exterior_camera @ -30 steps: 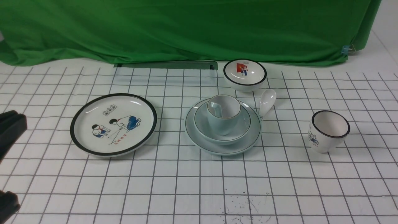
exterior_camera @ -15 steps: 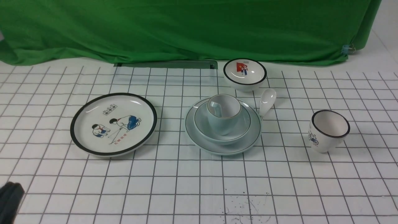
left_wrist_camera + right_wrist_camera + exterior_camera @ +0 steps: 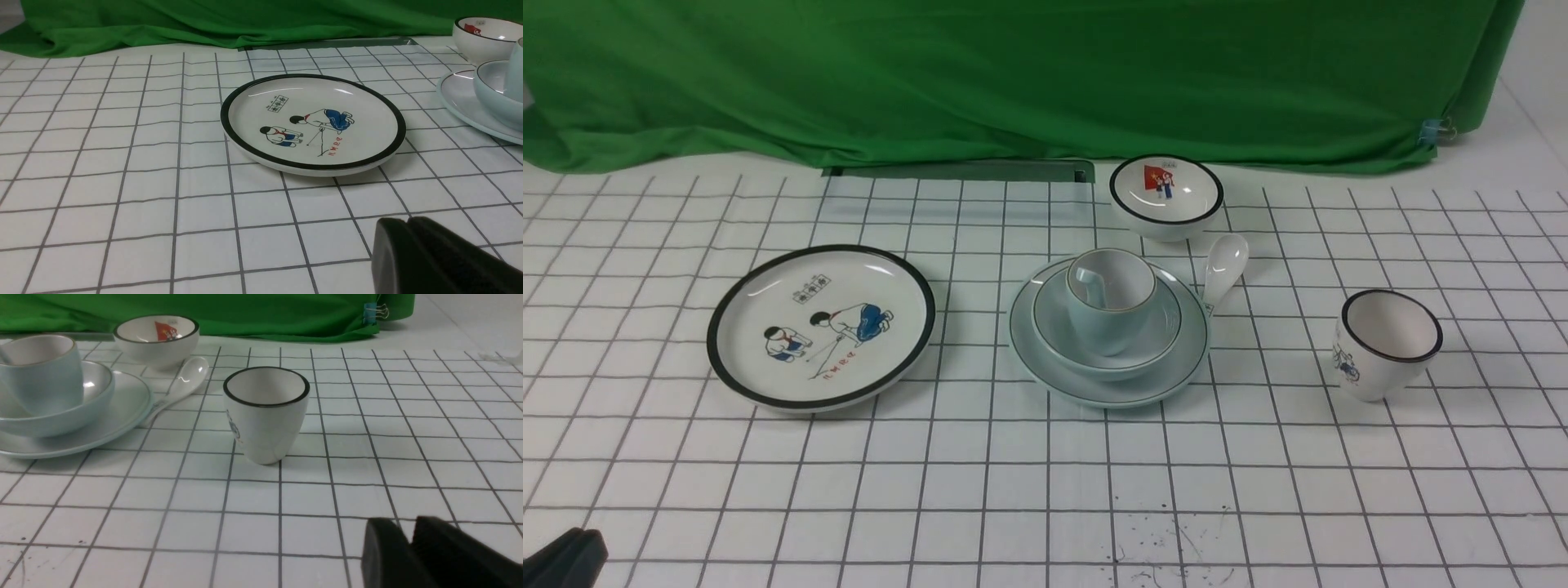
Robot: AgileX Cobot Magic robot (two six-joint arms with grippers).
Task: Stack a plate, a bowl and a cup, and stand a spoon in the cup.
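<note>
The pale blue plate (image 3: 1107,385) sits mid-table with the pale blue bowl (image 3: 1164,327) on it and the light blue cup (image 3: 1107,327) standing in the bowl. A white spoon (image 3: 1088,282) stands in the cup, its handle against the inner wall. The stack also shows at the edge of the left wrist view (image 3: 453,94) and in the right wrist view (image 3: 122,412). My left gripper (image 3: 564,559) is low at the near left corner, shut and empty (image 3: 408,222). My right gripper (image 3: 402,526) is part open and empty, near the table, short of the printed cup; it is outside the front view.
A second white spoon (image 3: 1225,265) lies against the plate's right rim. A black-rimmed cartoon plate (image 3: 821,327) lies left of the stack. A black-rimmed small bowl (image 3: 1166,196) stands behind it. A white printed cup (image 3: 1387,345) stands to the right. Green cloth (image 3: 1013,73) hangs behind.
My left gripper has drawn back from the left edge down to the near left corner of the front view. The dishes have not moved.
</note>
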